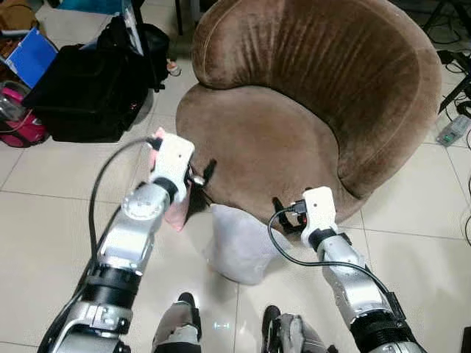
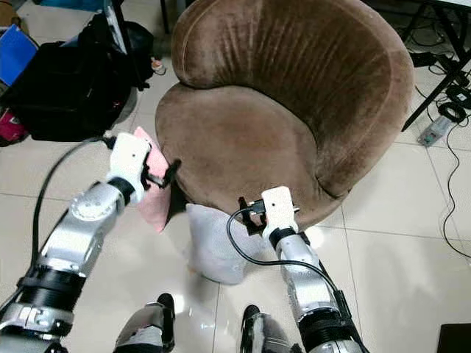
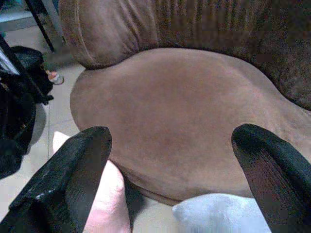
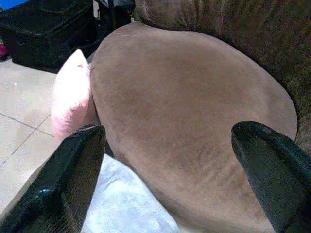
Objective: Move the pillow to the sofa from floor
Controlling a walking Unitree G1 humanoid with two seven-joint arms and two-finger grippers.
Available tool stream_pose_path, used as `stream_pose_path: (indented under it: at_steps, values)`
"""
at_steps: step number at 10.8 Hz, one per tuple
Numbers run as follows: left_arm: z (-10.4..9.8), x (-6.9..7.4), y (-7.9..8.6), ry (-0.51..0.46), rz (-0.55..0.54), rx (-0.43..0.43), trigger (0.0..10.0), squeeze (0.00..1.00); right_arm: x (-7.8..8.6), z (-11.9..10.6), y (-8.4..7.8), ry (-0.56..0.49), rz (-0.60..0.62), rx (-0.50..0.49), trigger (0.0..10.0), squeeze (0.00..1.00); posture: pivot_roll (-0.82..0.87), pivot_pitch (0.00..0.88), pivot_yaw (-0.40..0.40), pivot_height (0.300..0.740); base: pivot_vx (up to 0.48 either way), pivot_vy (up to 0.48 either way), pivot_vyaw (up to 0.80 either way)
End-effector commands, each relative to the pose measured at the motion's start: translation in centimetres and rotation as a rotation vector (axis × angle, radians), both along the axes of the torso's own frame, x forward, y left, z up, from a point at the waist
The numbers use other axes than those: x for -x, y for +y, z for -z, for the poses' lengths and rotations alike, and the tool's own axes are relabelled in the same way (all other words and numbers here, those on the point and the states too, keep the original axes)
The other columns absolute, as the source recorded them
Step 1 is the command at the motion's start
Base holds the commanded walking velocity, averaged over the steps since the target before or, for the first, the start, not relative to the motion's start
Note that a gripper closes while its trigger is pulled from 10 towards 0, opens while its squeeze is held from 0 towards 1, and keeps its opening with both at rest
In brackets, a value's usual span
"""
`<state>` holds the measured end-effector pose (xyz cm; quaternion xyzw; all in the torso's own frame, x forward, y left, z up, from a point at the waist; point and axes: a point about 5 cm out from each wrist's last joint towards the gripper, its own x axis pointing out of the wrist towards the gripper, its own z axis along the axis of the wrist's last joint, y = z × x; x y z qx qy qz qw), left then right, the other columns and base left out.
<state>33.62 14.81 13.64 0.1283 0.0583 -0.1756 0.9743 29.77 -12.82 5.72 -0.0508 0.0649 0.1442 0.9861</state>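
Before the brown sofa (image 1: 294, 118), both the left pincer (image 3: 170, 179) and right pincer (image 4: 167, 174) hover spread wide, holding nothing.

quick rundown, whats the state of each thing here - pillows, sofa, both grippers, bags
white pillow: on the floor, leaning against the sofa front
pink pillow: on the floor, upright against the sofa's side
sofa: seat bare
left gripper: open, holding nothing, by the pink pillow
right gripper: open, holding nothing, above the white pillow
black bag: on the floor, shut
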Motion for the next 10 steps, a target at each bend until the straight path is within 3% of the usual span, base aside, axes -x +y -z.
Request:
stream_pose_path:
  at_steps: [1,5,7,9,10]
  values:
    - [0.9,0.2,-0.2,0.037,0.004,-0.014,10.0,0.0,0.4,0.7,-0.3,0.019,0.008,0.008,10.0,0.0,0.12,0.228,-0.021,0.74,0.0,0.0,0.0]
    - [1.0,0.3,-0.2,0.024,-0.026,0.007,10.0,0.0,0.2,0.1,-1.1,0.003,0.001,0.028,10.0,0.0,0.12,0.235,-0.05,0.74,0.0,0.0,0.0]
    - [1.9,1.2,0.5,0.035,-0.063,0.069,10.0,0.0,0.6,0.3,-1.4,0.027,-0.013,0.041,10.0,0.0,0.13,0.227,-0.042,0.74,0.0,0.0,0.0]
    - [6.3,5.6,3.2,0.214,-0.224,0.306,10.0,0.0,3.6,1.8,-2.6,0.14,-0.11,0.064,10.0,0.0,0.12,0.235,-0.048,0.74,0.0,0.0,0.0]
    - [7.0,6.5,3.3,0.246,-0.233,0.332,10.0,0.0,3.9,2.1,-2.9,0.151,-0.102,0.063,10.0,0.0,0.12,0.235,-0.049,0.74,0.0,0.0,0.0]
